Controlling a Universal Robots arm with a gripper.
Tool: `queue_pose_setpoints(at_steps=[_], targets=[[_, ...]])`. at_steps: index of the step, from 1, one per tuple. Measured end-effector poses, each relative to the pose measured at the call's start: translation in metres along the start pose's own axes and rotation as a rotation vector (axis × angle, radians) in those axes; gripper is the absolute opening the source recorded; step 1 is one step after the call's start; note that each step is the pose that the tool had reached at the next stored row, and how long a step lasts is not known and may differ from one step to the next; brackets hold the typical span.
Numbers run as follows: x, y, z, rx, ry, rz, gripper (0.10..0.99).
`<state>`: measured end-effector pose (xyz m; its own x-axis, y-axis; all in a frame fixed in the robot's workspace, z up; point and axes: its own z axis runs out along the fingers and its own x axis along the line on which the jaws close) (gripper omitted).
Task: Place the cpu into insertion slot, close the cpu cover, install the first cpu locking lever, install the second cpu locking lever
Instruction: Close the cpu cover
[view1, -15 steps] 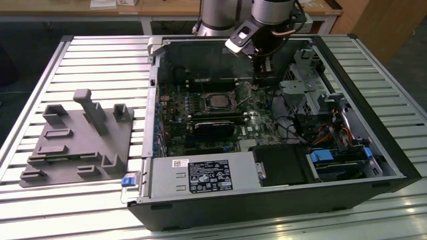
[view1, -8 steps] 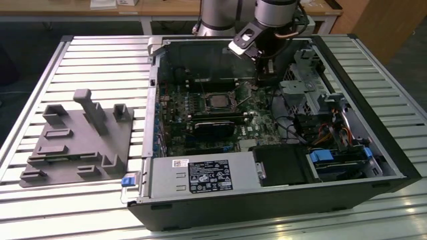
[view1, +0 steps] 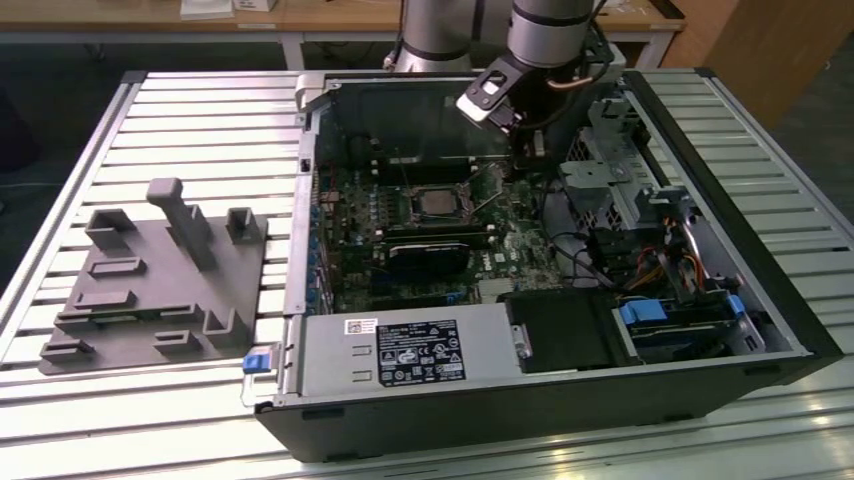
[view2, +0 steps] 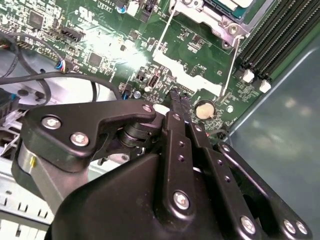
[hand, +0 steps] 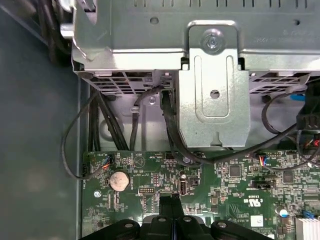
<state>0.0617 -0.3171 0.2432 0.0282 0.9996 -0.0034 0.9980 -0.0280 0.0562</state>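
Gripper pinched together, empty. In the exterior view the cpu lies seated at its eight o'clock, with the cpu cover seemingly down. Lever step in hand, I judge: the wire locking lever needs pressing under its catch.

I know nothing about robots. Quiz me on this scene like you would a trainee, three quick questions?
1. True or false: the gripper is carrying the cpu.
2. The round coin battery sits on: A the green circuit board; B the slatted table; C the power supply.
3. Fill in: in the exterior view, the grey fixture block lies on the computer case's ____ side.
Key: 1 false; 2 A; 3 the exterior view's left.
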Motion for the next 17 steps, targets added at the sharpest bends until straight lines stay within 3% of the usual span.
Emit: queue_pose_setpoints(at_steps=[7, 13, 15, 17], targets=[[0.0, -0.0006, 0.0101, 0.005, -0.0002, 0.0, 0.106], [0.0, -0.0005, 0.0107, 0.007, -0.0009, 0.0, 0.106], [0.0, -0.0001, 0.0108, 0.028, -0.0014, 0.0, 0.106], [0.0001, 0.0008, 0.0111, 0.062, -0.0021, 0.0, 0.106]])
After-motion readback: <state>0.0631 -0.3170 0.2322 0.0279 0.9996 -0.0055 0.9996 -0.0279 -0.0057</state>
